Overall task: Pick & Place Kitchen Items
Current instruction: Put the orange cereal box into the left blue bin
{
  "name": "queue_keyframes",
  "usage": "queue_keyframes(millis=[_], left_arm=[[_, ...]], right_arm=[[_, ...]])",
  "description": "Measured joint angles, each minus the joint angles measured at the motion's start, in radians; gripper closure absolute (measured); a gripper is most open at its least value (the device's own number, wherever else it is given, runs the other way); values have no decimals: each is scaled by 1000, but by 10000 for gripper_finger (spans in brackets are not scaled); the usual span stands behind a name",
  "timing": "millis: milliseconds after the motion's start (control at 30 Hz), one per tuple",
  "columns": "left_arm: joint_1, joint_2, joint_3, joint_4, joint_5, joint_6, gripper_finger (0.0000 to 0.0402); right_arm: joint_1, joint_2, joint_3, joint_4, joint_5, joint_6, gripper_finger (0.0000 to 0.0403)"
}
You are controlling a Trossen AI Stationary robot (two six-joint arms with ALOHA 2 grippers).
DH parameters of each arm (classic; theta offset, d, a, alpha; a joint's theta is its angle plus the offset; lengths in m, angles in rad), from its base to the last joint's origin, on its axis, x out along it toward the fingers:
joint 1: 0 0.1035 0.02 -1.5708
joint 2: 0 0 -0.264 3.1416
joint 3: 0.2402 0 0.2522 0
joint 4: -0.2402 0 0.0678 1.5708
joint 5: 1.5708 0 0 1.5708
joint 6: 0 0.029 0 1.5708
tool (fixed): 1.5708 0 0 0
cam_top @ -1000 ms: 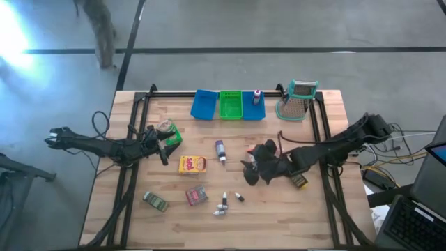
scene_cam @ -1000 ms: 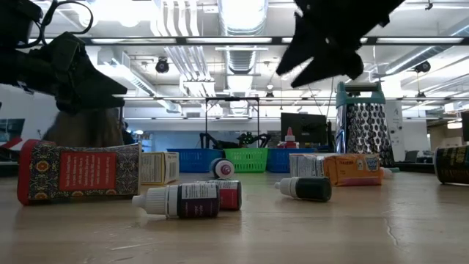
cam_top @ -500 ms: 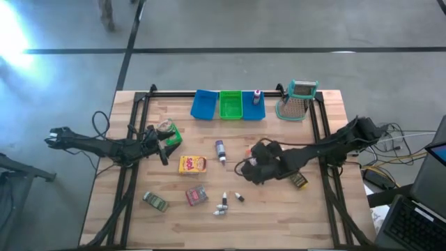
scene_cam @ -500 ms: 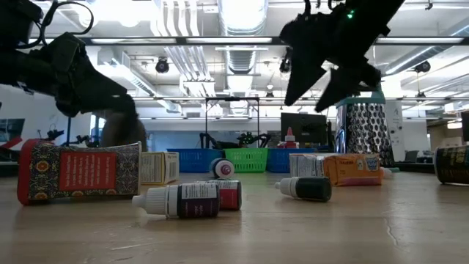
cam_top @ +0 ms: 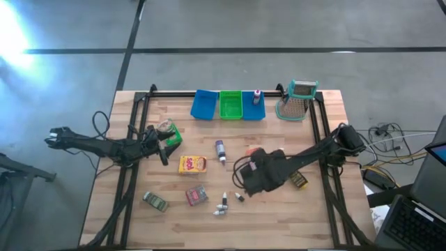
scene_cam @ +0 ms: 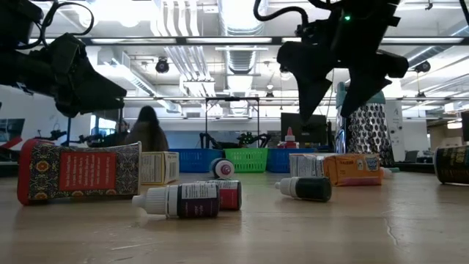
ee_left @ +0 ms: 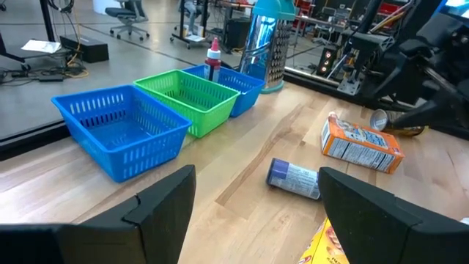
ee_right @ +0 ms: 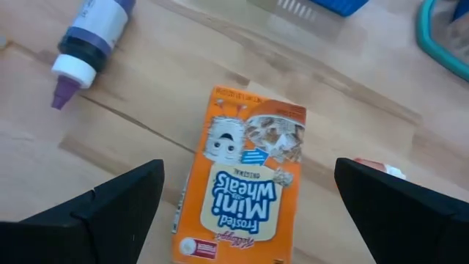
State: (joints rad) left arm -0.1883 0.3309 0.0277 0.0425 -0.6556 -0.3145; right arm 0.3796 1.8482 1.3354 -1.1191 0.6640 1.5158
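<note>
since the orange cereal box (ee_right: 245, 180) lies mid-table at three o'clock of the purple bottle (cam_top: 219, 149), we see our right gripper (cam_top: 245, 183) spread wide above it (long axis between the fingers).

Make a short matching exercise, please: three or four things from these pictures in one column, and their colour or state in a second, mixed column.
Things:
1. cereal box
2. middle bin
3. right gripper
4. grater

Descriptions:
A. open
B. green
C. teal handle
D. orange, lying flat

Pairs: 1-D, 2-B, 3-A, 4-C
</note>
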Motion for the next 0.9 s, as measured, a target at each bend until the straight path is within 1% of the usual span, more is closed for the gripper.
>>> queue_keyframes(millis=[133,300,433,900], left_arm=[[0,0,0,0,0,0,108],[0,0,0,0,0,0,108],[0,0,0,0,0,0,108],[0,0,0,0,0,0,108]], right_arm=[[12,-11,-21,16,-7,27,12],[36,-23,-66,30,-15,129,5],[35,-27,-103,103,-39,135,4],[35,-28,-190,253,-64,114,3]])
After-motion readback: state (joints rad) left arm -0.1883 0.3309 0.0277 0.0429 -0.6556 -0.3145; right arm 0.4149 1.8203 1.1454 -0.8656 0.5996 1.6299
